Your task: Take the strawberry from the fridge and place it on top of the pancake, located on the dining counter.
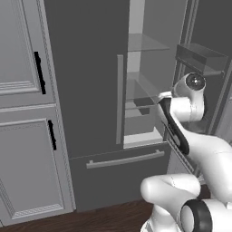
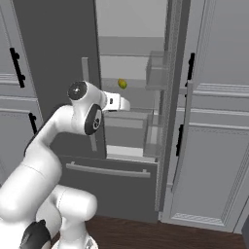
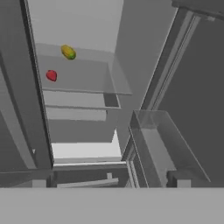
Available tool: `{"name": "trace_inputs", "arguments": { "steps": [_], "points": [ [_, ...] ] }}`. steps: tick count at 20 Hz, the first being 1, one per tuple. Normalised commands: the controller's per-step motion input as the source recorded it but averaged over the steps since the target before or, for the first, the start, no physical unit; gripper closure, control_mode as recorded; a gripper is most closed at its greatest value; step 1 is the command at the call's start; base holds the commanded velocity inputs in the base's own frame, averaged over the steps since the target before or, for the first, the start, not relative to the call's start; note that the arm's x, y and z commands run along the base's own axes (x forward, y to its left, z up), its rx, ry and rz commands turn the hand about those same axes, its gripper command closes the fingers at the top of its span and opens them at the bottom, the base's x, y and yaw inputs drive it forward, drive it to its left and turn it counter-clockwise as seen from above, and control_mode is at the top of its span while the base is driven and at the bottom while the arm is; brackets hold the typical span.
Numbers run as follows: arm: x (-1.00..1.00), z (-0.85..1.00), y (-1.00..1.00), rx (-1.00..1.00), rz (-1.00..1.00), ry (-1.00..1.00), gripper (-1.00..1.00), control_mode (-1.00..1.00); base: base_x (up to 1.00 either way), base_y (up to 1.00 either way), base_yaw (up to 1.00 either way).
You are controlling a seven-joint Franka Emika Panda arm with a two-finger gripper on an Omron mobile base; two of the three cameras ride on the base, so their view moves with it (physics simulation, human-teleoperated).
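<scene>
The fridge [image 2: 131, 97] stands with its right door open — the strawberry [image 3: 51, 75] lies on a glass shelf [image 3: 83, 78] inside, near a small yellow item [image 3: 68, 52] — pincer spread wide, holding nothing.

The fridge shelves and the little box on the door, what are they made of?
The shelves look like clear glass or plastic: you see the grey wall through them. The door bin looks like see-through plastic, faintly glossy. The fridge outside looks like matte dark metal.
</scene>
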Motion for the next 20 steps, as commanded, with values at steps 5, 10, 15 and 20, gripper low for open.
{"name": "trace_inputs", "arguments": {
  "steps": [5, 10, 15, 20],
  "points": [
    [0.0, 0.0, 0.96, 0.11, 0.0, 0.0, -1.0, -1.0, 0.0, 0.0, 0.0],
    [0.02, 0.11, 0.98, 0.03, 0.0, 0.0, -1.0, -1.0, 0.0, 0.0, 0.0],
    [0.18, 0.03, 0.81, 0.06, 0.0, 0.0, -1.0, -1.0, 0.0, 0.0, 0.0],
    [0.37, 0.0, 0.16, 0.05, 0.0, 0.0, -1.0, -1.0, 0.0, 0.0, 0.0]
  ]
}}
